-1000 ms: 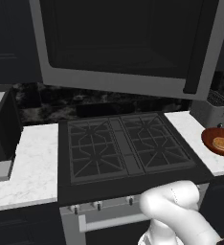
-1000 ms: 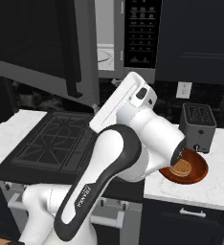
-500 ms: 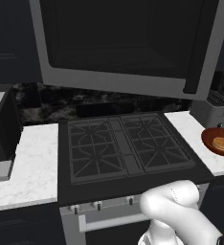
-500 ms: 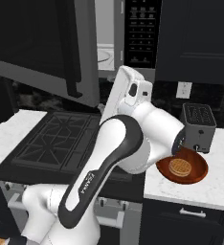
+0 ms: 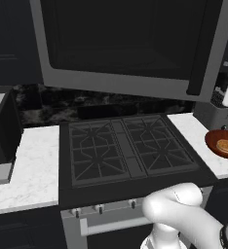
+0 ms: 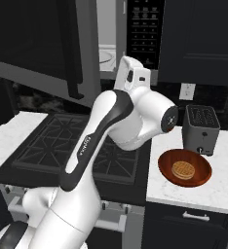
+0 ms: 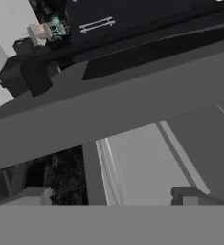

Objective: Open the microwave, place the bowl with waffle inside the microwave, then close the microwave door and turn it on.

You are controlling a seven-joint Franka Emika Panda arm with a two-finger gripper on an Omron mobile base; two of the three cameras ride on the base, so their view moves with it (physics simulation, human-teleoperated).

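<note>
The microwave (image 6: 144,29) hangs above the stove with its keypad strip showing. The microwave door (image 5: 125,44) stands swung open, its black bar handle (image 6: 72,53) on the free edge, and the pale inside (image 6: 107,54) shows behind it. My hand is raised in front of that opening. In the hand view my gripper (image 7: 109,197) is open, its fingertips (image 7: 33,195) wide apart with nothing between them, close to grey panels. The reddish-brown bowl (image 6: 199,169) sits on the right counter, apart from the hand, with the round waffle (image 6: 183,169) in it. The left base view shows the bowl (image 5: 214,141) at the right edge.
A dark grey toaster (image 6: 200,129) stands just behind the bowl. The black stove (image 5: 125,151) lies under the open door between two white counters (image 5: 33,160). My own arm crosses over the stove's right side. A dark box (image 5: 1,131) sits on the left counter.
My hand has risen a little and turned toward the microwave opening. The door, bowl and waffle have stayed put, and the jaws stay wide.
</note>
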